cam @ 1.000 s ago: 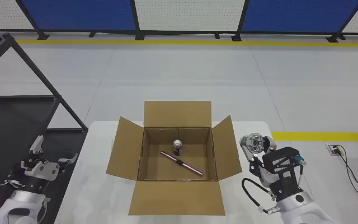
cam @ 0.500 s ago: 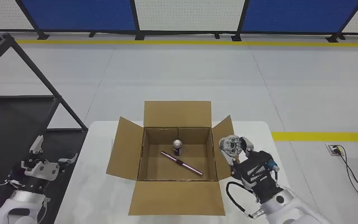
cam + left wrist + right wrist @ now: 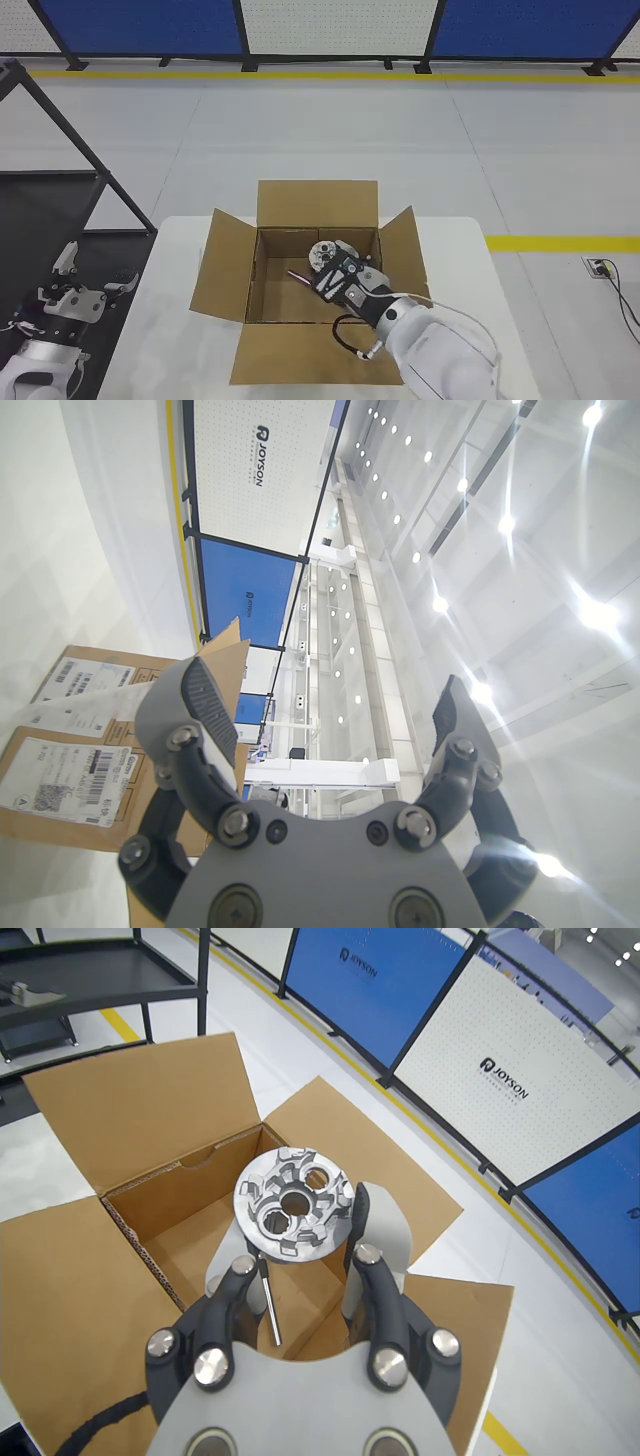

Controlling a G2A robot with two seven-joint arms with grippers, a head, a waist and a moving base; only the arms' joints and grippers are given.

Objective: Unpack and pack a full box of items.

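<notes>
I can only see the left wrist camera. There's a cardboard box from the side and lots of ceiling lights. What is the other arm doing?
Observer: The right gripper is shut on a round metal part, held above the open box.
Operator: Wow! Is there anything inside the box?
Observer: Yes, a thin metal rod lies on the box floor.
Operator: And where is my arm?
Observer: The left gripper sits off the side of the table, apart from the box.

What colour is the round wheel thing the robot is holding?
Silvery grey, bare metal. The disc shows best in the right wrist view.
</notes>
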